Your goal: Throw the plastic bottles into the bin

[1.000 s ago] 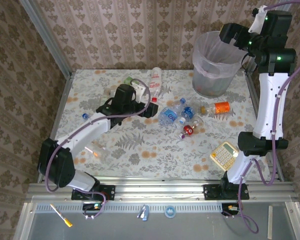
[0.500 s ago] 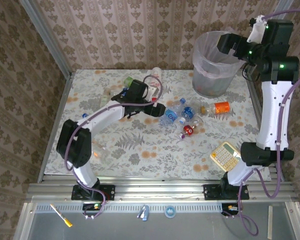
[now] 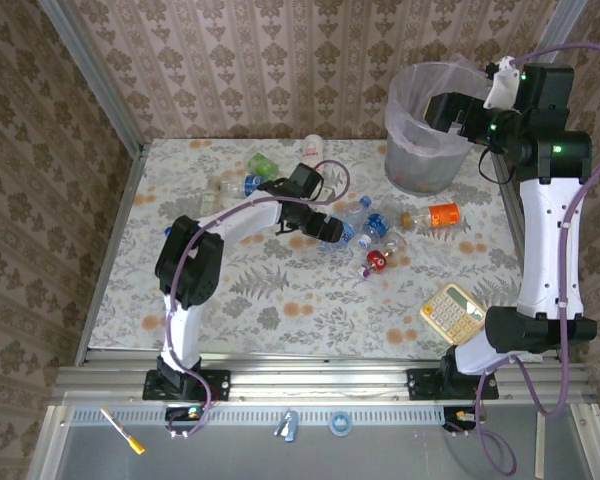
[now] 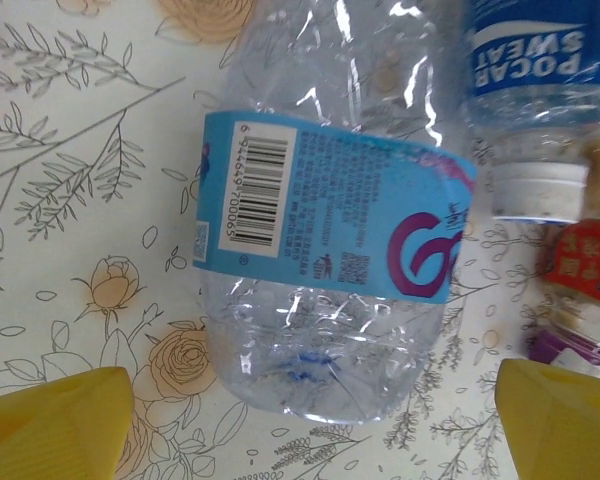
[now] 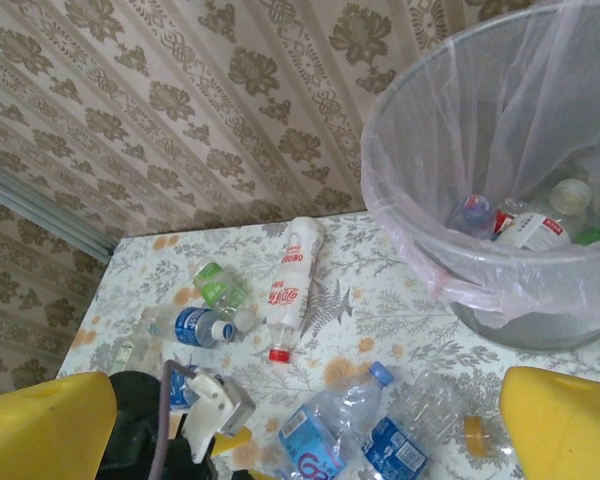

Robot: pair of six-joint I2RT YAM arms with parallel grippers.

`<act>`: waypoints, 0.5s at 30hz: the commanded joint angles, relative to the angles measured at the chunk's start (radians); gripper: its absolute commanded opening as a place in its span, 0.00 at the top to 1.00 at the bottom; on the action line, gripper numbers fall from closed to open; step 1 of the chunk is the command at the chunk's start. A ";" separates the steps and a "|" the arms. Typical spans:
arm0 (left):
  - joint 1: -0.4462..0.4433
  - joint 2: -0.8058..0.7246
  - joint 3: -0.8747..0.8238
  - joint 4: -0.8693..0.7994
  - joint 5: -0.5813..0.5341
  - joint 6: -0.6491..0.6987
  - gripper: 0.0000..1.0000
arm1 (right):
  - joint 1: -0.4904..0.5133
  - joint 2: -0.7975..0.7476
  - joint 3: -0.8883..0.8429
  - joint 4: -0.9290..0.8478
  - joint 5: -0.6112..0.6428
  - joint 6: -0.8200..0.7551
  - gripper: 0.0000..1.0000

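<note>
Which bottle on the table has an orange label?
The clear plastic bottle lying nearest the translucent grey bin; other labels are blue, red or green.

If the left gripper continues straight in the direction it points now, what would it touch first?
Most likely the clear bottle with the light blue label: it lies centred between the open jaws of the left gripper. How far away it is, I cannot tell.

Both arms are built of white shell links joined by black joint housings. A lavender cable [image 3: 325, 172] loops off the left arm [image 3: 230, 215]. The right arm [image 3: 545, 230] has one too, plus green lights [image 3: 557, 148] on its joints. The left gripper [image 3: 330, 228] and right gripper [image 3: 442, 108] are black, with yellow fingertips [image 4: 55, 425] at seven and five o'clock in the wrist views.
</note>
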 commanded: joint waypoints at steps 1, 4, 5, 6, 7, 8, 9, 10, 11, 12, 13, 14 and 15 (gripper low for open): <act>0.000 0.022 0.032 -0.062 -0.030 -0.032 0.08 | 0.007 -0.036 -0.020 0.025 -0.034 0.000 0.00; -0.006 0.038 0.031 -0.054 -0.036 -0.034 0.08 | 0.008 -0.044 -0.038 0.037 -0.037 -0.002 0.00; -0.005 0.042 0.028 -0.045 -0.035 -0.034 0.08 | 0.008 -0.047 -0.045 0.042 -0.042 -0.003 0.00; -0.006 0.047 0.024 -0.040 -0.032 -0.034 0.08 | 0.008 -0.049 -0.049 0.046 -0.046 -0.004 0.00; -0.006 0.054 0.027 -0.038 -0.029 -0.034 0.08 | 0.008 -0.050 -0.051 0.048 -0.047 -0.003 0.00; -0.007 0.062 0.028 -0.037 -0.026 -0.032 0.08 | 0.008 -0.048 -0.052 0.047 -0.049 -0.004 0.00; -0.007 0.066 0.029 -0.037 -0.025 -0.033 0.08 | 0.009 -0.047 -0.050 0.045 -0.048 -0.005 0.00; -0.009 0.073 0.031 -0.038 -0.025 -0.034 0.09 | 0.009 -0.045 -0.049 0.045 -0.050 -0.005 0.00; -0.008 0.078 0.033 -0.037 -0.025 -0.035 0.09 | 0.009 -0.044 -0.049 0.045 -0.051 -0.005 0.00; -0.008 0.080 0.034 -0.034 -0.025 -0.035 0.09 | 0.009 -0.045 -0.049 0.043 -0.051 -0.007 0.00; -0.009 0.083 0.033 -0.032 -0.024 -0.035 0.09 | 0.010 -0.045 -0.048 0.044 -0.051 -0.006 0.00; -0.009 0.086 0.033 -0.028 -0.024 -0.035 0.10 | 0.009 -0.045 -0.048 0.045 -0.052 -0.007 0.00; -0.009 0.089 0.034 -0.026 -0.022 -0.033 0.10 | 0.010 -0.043 -0.050 0.044 -0.053 -0.008 0.00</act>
